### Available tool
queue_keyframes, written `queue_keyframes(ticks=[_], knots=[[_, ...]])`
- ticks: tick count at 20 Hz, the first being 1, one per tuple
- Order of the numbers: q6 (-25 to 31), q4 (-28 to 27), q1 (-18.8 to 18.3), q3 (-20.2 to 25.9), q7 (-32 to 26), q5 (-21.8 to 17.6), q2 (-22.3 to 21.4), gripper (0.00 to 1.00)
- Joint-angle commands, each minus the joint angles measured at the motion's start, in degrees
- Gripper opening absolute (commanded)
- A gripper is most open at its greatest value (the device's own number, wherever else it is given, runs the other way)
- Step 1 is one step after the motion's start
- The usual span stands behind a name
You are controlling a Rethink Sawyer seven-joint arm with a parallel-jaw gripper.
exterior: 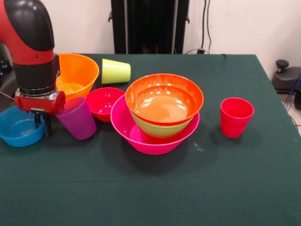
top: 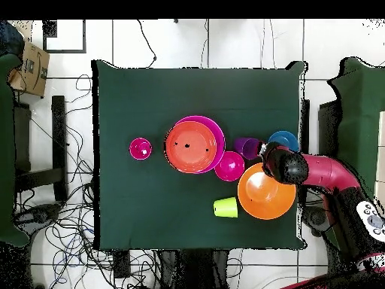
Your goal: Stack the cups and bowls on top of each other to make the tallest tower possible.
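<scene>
Purple cup (exterior: 76,118) leans tilted just beside our tool (exterior: 41,123), between it and the tower (exterior: 157,113); blue bowl (exterior: 19,126) sits opposite; tool's opening we cannot tell.

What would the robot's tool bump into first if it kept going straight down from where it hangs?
Probably the blue bowl, or the table beside it: the tool hangs by the bowl's rim, next to the tilted purple cup. The tool is down near table level.
</scene>
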Motion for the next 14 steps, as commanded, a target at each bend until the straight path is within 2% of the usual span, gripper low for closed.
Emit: queue_keyframes(ticks=[1, 3, 7, 11, 14], knots=[[-1.16, -0.67, 2.84, -2.23, -1.69, -2.57, 4.19, 0.00], [-0.73, 0.53, 3.29, -2.25, -1.09, -2.10, 1.89, 0.00], [-0.53, 6.07, 3.52, -0.92, -0.18, -0.41, -6.19, 0.00], [4.77, 8.43, 3.70, 1.34, -2.28, 3.22, -12.99, 0.00], [7.07, 8.98, 4.51, 1.51, -3.06, 4.75, -16.26, 0.00]])
